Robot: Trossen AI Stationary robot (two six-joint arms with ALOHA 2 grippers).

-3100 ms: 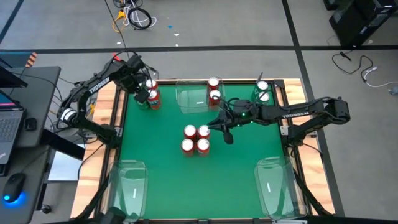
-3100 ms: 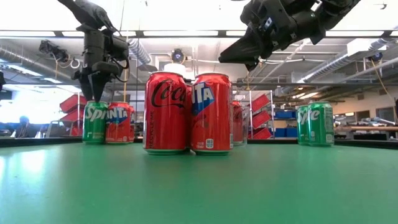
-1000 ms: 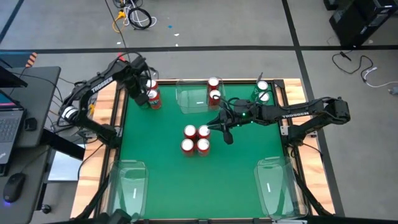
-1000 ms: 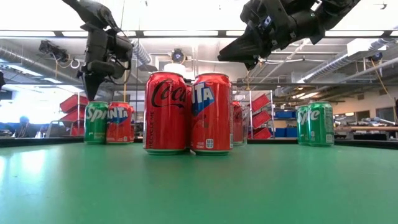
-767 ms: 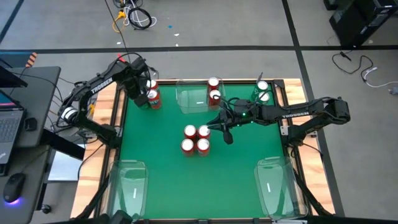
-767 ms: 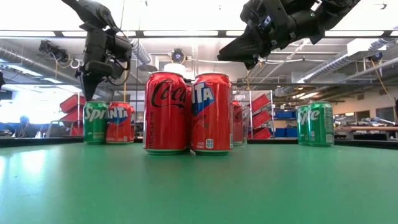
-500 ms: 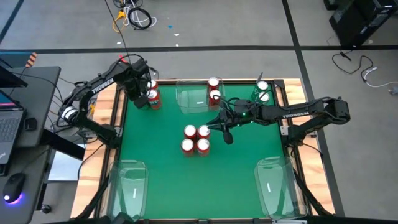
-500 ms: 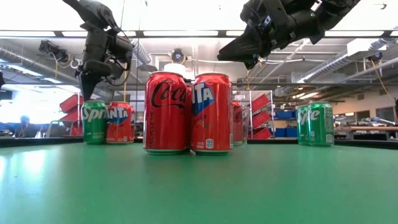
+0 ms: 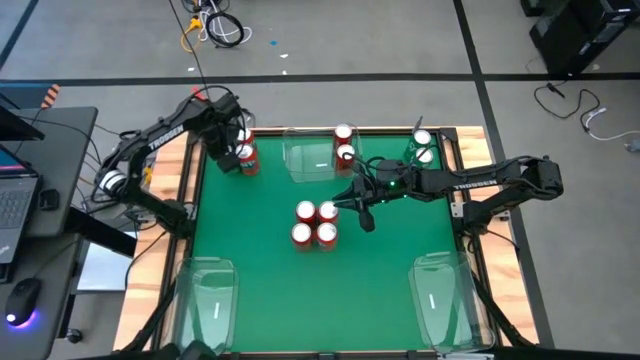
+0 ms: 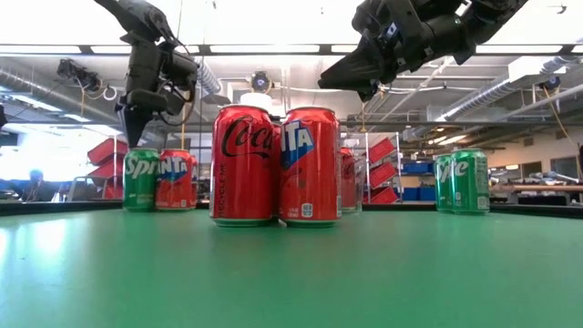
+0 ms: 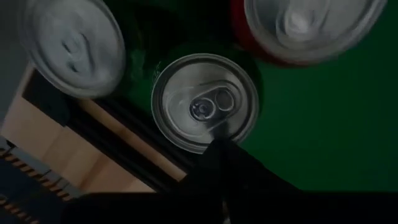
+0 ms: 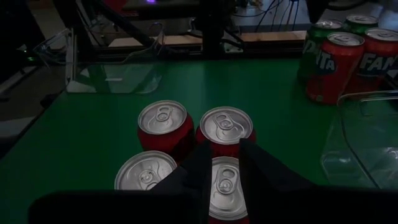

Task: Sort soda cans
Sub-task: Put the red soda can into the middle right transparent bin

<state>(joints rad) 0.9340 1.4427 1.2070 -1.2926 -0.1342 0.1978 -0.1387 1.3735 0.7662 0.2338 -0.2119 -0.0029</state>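
Note:
Four red soda cans (image 9: 314, 222) stand in a block at the table's middle. My right gripper (image 12: 222, 152) hovers above the block's right side, high over it in the low view (image 10: 357, 87). Its fingers stand a little apart, open on nothing. At the far left corner stand a green can (image 11: 205, 102) and red cans (image 9: 247, 158). My left gripper (image 11: 219, 152) hangs shut just above the green can (image 10: 139, 179). Two more red cans (image 9: 344, 143) stand at the far middle, and green cans (image 9: 423, 148) stand at the far right.
A clear tray (image 9: 308, 162) sits at the far middle with the two red cans in it. Two more clear trays lie at the near left (image 9: 210, 295) and near right (image 9: 440, 298). Bare green mat lies between the middle block and the near trays.
My left gripper has shifted and turned a little above the green can at the far left corner, and has closed. The cans and my right gripper have kept still.

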